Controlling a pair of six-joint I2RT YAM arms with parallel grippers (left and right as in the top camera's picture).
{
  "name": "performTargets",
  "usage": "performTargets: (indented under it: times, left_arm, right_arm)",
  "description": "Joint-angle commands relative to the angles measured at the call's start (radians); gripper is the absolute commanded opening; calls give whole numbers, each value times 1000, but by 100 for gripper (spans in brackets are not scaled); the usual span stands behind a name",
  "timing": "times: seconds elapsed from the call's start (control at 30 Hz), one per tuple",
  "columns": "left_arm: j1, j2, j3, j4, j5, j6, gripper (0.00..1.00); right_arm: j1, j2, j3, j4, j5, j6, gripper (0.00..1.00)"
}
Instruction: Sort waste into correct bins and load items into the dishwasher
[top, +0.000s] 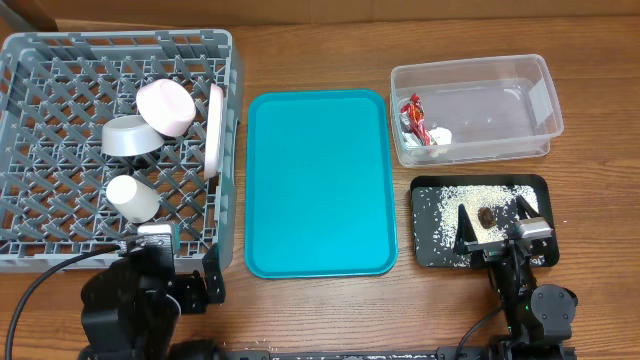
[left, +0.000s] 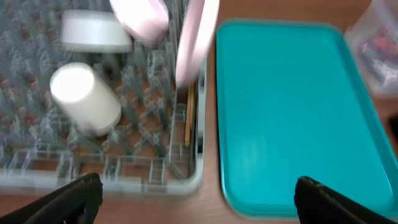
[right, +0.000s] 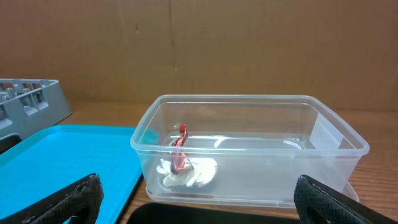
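The grey dishwasher rack (top: 60, 60) at the left holds a pink dish (top: 165, 105), a grey bowl (top: 130, 137), a white cup (top: 132, 198) and a white plate (top: 214, 130) standing on edge. Thin wooden chopsticks (left: 189, 121) lie by the rack's right wall. The clear tub (top: 500, 95) holds the red-and-white wrapper (top: 412, 115) and a white tissue (top: 440, 135). Rice grains (top: 445, 205) and a brown lump (top: 486, 214) lie in the black tray (top: 425, 255). My left gripper (left: 199, 202) hangs open at the rack's near right corner. My right gripper (top: 496, 222) is open over the black tray, facing the tub (right: 249, 124).
A teal serving tray (top: 320, 180) lies between the rack and the bins, with nothing on it. A cardboard wall (right: 199, 43) stands behind the table. Both arm bases sit at the near edge.
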Motion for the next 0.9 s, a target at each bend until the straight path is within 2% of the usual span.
performTargets:
  times: [0.0,0.3,0.4,0.47,0.5,0.67,0.87]
  left_arm:
    - [-33,-98,-148,135,-9,36,100]
    - [-90,-389,-672,786,42,6,100]
    - [-90,-419,-790,1012,30,6,100]
    - [-90,-422,-843,1107,13,6,100]
    - [-90,-421,-865,1135,12,7,100]
    - [-90,-419,-860,986,2,7,100]
    - [-90,-412,-860,987,-3,7,100]
  right_arm:
    - [-6,-12,-10,5,-5,-4,100]
    - [-6,-12,-10,5,-5,-4,100]
    - [-6,-12,-10,5,-5,-4,100]
    - [-6,-12,-10,5,-5,-4,100]
    - [-6,-12,-10,5,-5,-4,100]
    - [-6,-12,-10,5,-5,-4,100]
    - [-6,-12,-10,5,-5,-4,100]
